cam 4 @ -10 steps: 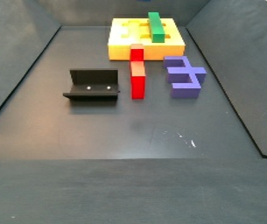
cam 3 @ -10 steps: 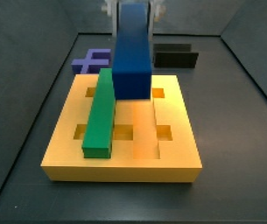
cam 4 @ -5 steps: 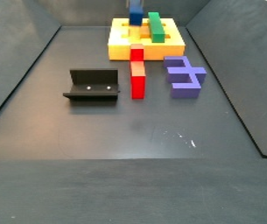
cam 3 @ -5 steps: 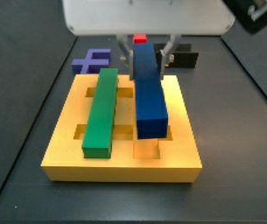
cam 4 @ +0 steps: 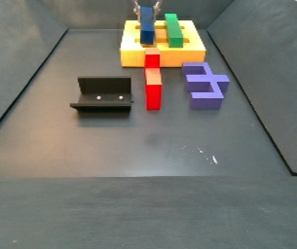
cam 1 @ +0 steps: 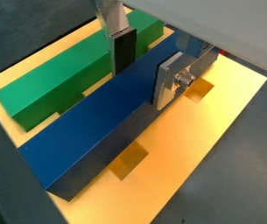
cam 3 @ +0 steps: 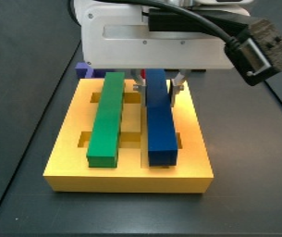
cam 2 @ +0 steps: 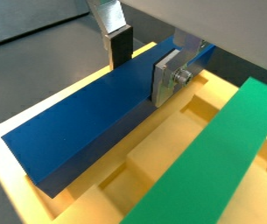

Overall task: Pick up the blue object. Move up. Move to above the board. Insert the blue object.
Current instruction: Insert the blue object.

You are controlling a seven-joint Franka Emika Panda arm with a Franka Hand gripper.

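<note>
The blue object is held level just above a groove of the yellow board, parallel to the green bar in the neighbouring groove. My gripper stands over the bar's far end. In both wrist views the two fingers straddle the blue object, a pad against each long side, so the gripper is shut on it. The green bar runs close beside one finger. In a side view the blue object shows clearly as a bar over the board.
A red block lies on the floor just in front of the board. A purple-blue branched piece sits beside the red block. The fixture stands further out on the dark floor. Dark walls enclose the floor.
The blue object hung level high over the board, then was lowered; now it hangs just above the groove. The gripper has come down with it.
</note>
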